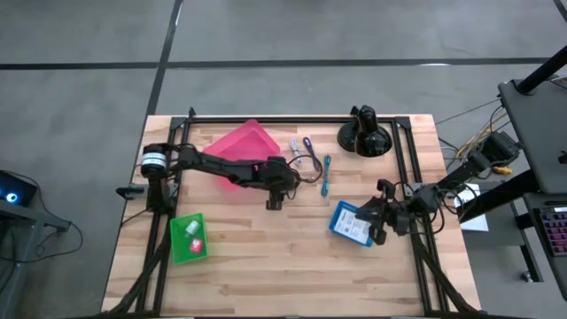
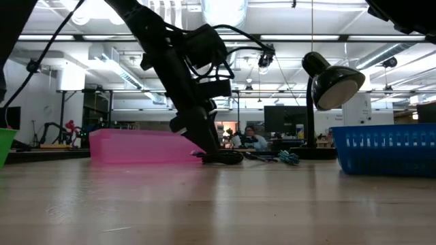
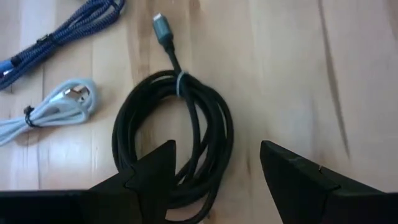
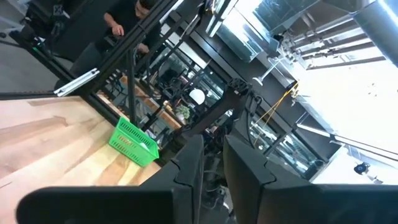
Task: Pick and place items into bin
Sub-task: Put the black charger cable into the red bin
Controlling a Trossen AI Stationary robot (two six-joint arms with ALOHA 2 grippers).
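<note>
- One step in hand: left gripper (image 3: 214, 177), fingers spread, straddles the black coiled cable (image 3: 171, 140) at table centre, at three o'clock of the pink bin (image 1: 241, 143).
- Next, I judge: descend, close, lift.
- Right gripper (image 4: 211, 165) waits nearly closed, empty, over the blue basket (image 1: 353, 223).

Two dark jointed arms with looping black cables, a silver band at the left arm's base, and angular black jaws.

Right tool (image 4: 212, 163) nearly closed — green basket (image 4: 134, 143) beyond, on table (image 4: 56, 143).
</note>
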